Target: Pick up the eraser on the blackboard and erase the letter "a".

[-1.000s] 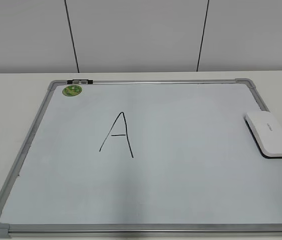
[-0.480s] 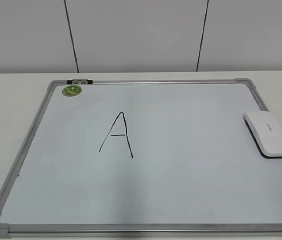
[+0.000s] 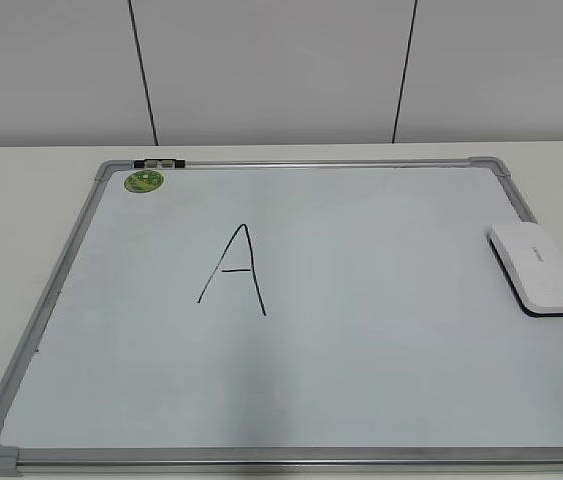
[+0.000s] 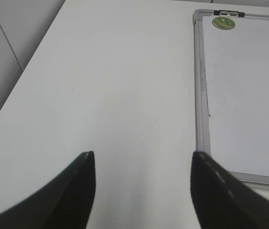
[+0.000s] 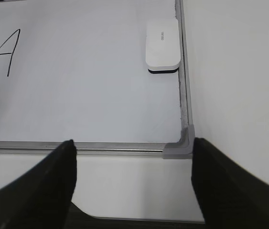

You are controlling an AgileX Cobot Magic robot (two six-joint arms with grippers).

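Note:
The blackboard (image 3: 361, 380) is a white board with a grey frame, lying flat on the table. The white eraser (image 3: 535, 266) lies on its right side against the frame; it also shows in the right wrist view (image 5: 162, 46). A tall black capital "A" (image 3: 233, 268) is drawn left of centre. No small letter "a" shows on the board in any view. My left gripper (image 4: 143, 155) is open over bare table left of the board. My right gripper (image 5: 133, 143) is open above the board's near right corner, short of the eraser. Neither gripper shows in the exterior view.
A round green sticker (image 3: 144, 181) sits at the board's far left corner, next to a small metal clip (image 3: 159, 162). The white table (image 4: 110, 81) extends left of the board. A grey panelled wall (image 3: 281, 70) stands behind the table.

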